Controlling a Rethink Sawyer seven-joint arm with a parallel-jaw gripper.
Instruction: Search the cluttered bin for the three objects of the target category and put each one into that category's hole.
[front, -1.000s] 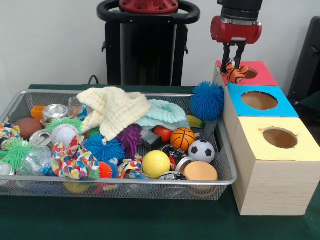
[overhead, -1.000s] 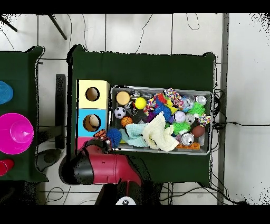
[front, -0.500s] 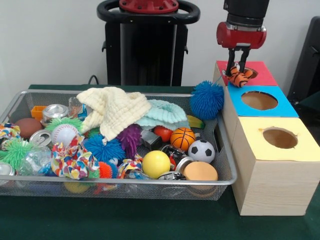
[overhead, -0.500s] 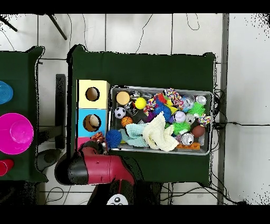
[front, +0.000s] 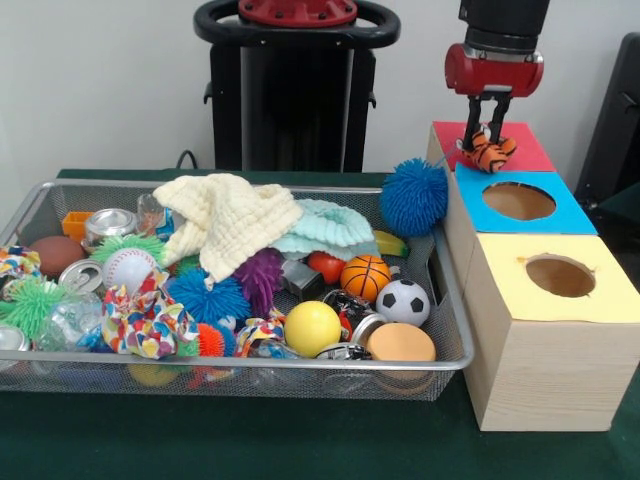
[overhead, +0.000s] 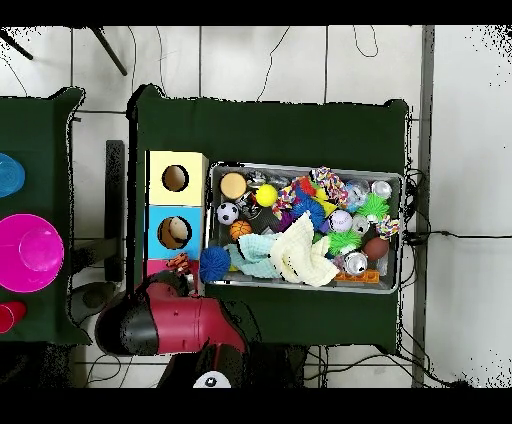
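Red and black describe the robot's gripper (front: 490, 137), which hangs over the red-topped box (front: 522, 147), the farthest of 3 coloured boxes in a row. Its 2 dark fingers are clenched on a small orange toy with black stripes (front: 490, 152), possibly a plush tiger. The toy sits right at the red-topped box's hole, which it hides almost wholly in the front view. From above, the toy (overhead: 178, 263) shows just past the edge of the blue-topped box (overhead: 176, 231).

Next to the red-topped box stands the blue-topped box, then the yellow-topped box (front: 554, 273), each with 1 round hole open and clear.

Beside the red-topped box lies the wire mesh bin (front: 452, 345), crowded with clutter. A spiky blue ball (front: 414, 199) hangs by a stretched strand from the gripper, over the bin corner nearest the red-topped box. Farther from it are a cream cloth (front: 228, 220), a small basketball (front: 365, 277), a small football (front: 403, 301), a yellow ball (front: 312, 328) and several tin cans (front: 108, 226).

The step in hand appears to be delivery: 1 target object is held at its hole. The next move likely calls for centring the toy over the opening, then letting the fingers part so it drops inside. The soft toy could snag on the rim if it is released off-centre.
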